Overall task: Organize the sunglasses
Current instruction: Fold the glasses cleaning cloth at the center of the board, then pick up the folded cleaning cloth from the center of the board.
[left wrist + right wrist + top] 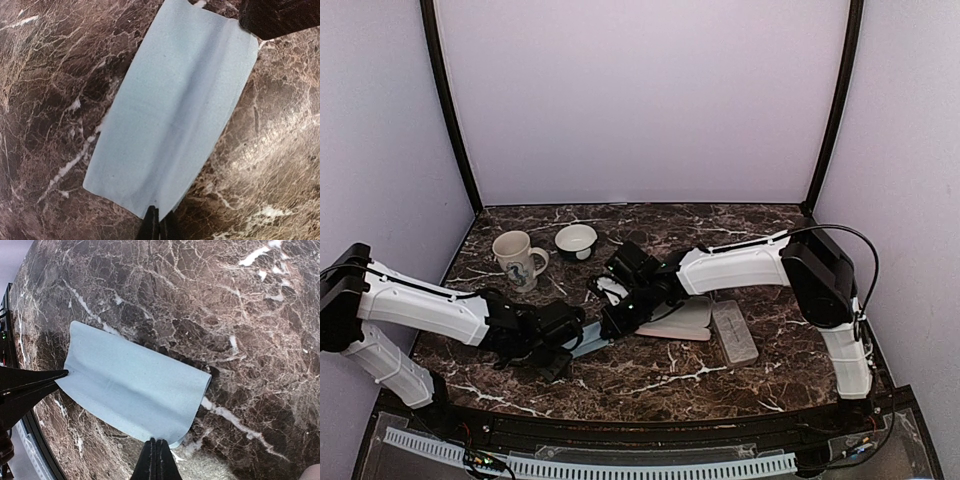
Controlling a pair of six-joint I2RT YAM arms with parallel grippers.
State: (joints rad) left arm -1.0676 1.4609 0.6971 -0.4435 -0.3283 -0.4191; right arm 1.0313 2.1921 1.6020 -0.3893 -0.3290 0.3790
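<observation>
1. Left tool [159,224] pinches one end of the light-blue cloth [175,110], clenched tight.
2. Right tool [156,456] is clamped on the opposite end, with the cloth spread over the tabletop [210,295].
3. Pink case [688,320] and grey case [735,333] lie side by side, contents unseen.
4. Mug [518,258] and bowl [576,240] stand farther back.
5. Sunglasses: can't tell where they are from here.

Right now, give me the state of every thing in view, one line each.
left gripper: shut on one edge of the light-blue cloth.
right gripper: shut on the opposite edge.
light-blue cloth: spread between both grippers, softly creased lengthwise.
mug: upright.
bowl: upright.
grey case: lying flat.
pink case: lying flat, partly hidden by the right arm.
</observation>
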